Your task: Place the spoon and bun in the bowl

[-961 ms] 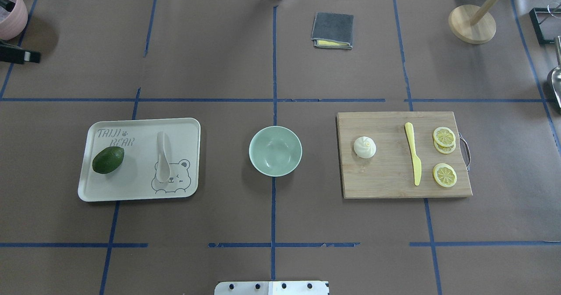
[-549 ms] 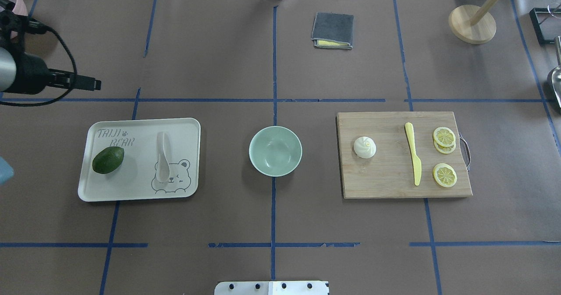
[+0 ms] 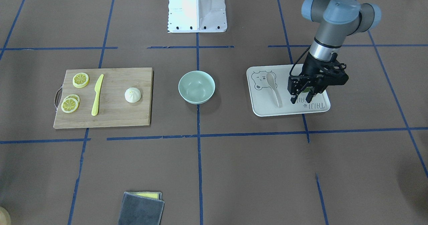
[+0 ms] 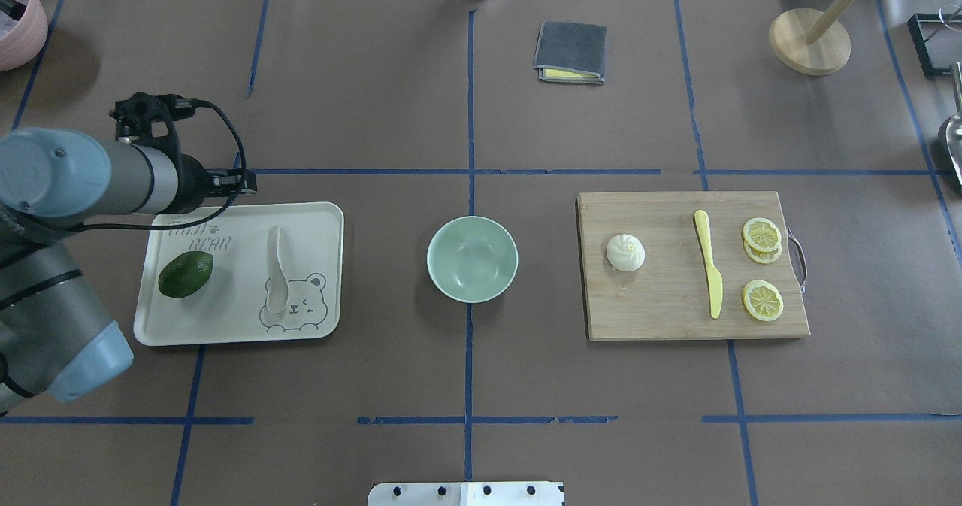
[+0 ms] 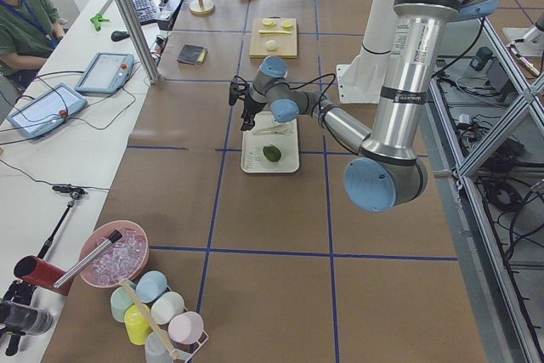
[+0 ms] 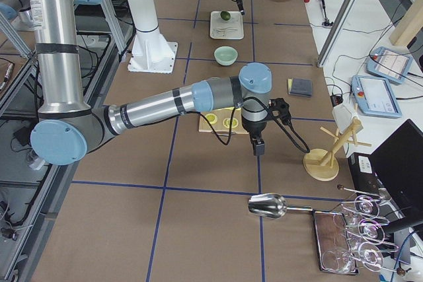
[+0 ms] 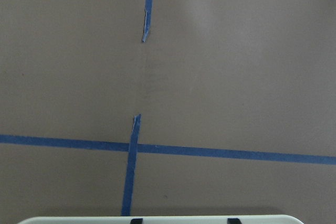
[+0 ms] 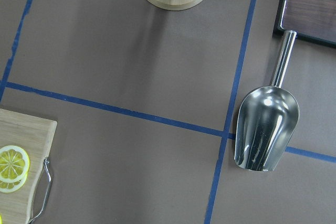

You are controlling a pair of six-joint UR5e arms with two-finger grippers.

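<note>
The off-white spoon (image 4: 278, 269) lies on the white bear tray (image 4: 240, 310), left of the empty mint-green bowl (image 4: 472, 259). The white pleated bun (image 4: 626, 252) sits on the wooden cutting board (image 4: 661, 303), right of the bowl. My left gripper (image 3: 302, 99) points down and is open and empty above the tray's far edge, beside the spoon (image 3: 274, 89) and apart from it. The left wrist view shows only the tray's rim (image 7: 157, 220) and bare table. My right gripper (image 6: 256, 144) hangs over the table beyond the board; I cannot tell whether it is open or shut.
A dark green avocado (image 4: 186, 274) lies on the tray's left part. A yellow knife (image 4: 709, 262) and lemon slices (image 4: 762, 234) lie on the board. A folded grey cloth (image 4: 570, 53), a wooden stand (image 4: 809, 41) and a metal scoop (image 8: 265, 129) sit further out.
My left arm has come in from the left and swung right, bringing its gripper to the tray's far edge. The spoon, bun and bowl have not moved.
</note>
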